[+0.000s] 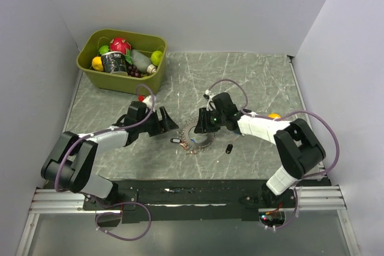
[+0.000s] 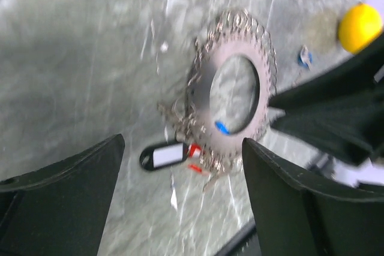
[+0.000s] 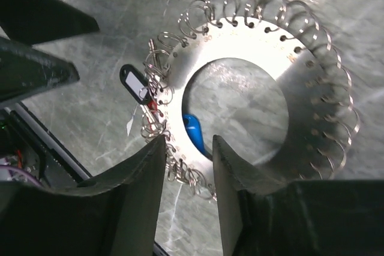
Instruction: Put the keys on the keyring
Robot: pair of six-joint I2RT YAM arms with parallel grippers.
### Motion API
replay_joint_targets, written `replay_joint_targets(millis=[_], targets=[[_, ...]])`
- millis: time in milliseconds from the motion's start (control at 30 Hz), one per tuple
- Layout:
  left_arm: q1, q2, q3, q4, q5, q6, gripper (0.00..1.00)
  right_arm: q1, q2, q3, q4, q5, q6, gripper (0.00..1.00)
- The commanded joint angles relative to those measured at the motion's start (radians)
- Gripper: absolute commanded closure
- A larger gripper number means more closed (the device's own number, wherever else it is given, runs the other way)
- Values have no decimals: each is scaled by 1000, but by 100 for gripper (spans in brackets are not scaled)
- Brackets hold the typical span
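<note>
Mid-table between the arms, the keyring (image 1: pixel 198 135), a flat metal disc fringed with wire loops, lies flat. A blue-headed key (image 3: pixel 193 131) rests at the inner edge of its hole, long axis slanting toward the right gripper (image 3: pixel 187 145), whose narrowed fingers straddle the rim; whether they pinch it cannot be told. A white-labelled black tag (image 2: pixel 163 155) lies end-on to the rim, between the widely spread fingers of the left gripper (image 2: pixel 183 148). A black key (image 1: pixel 228 148) lies apart near the ring, and a green bin (image 1: pixel 90 70) stands at the far left.
</note>
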State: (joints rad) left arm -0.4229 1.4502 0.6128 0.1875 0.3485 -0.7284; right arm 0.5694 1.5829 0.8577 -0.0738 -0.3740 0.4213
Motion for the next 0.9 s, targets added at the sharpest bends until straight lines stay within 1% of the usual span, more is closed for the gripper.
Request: replay_joint_targets(millis=[0, 33, 100, 200, 333, 467, 533, 733, 867], targets=[[58, -4, -82, 243, 217, -72, 16, 3, 46, 67, 61, -65, -9, 59], [73, 1, -91, 272, 233, -94, 17, 1, 52, 72, 65, -68, -6, 60], [85, 15, -110, 328, 264, -106, 19, 1, 68, 89, 66, -77, -3, 61], [90, 39, -105, 343, 256, -92, 21, 1, 81, 98, 69, -88, 0, 62], [88, 94, -62, 305, 224, -23, 39, 3, 86, 101, 71, -100, 8, 63], [88, 147, -1, 251, 193, 41, 47, 1, 72, 84, 71, -100, 8, 64], [85, 170, 27, 204, 185, 76, 49, 1, 71, 84, 63, -97, 4, 64], [64, 232, 93, 162, 159, 122, 52, 0, 55, 64, 60, -91, 2, 64], [33, 272, 120, 176, 165, 130, 53, 1, 48, 57, 65, -88, 7, 64]])
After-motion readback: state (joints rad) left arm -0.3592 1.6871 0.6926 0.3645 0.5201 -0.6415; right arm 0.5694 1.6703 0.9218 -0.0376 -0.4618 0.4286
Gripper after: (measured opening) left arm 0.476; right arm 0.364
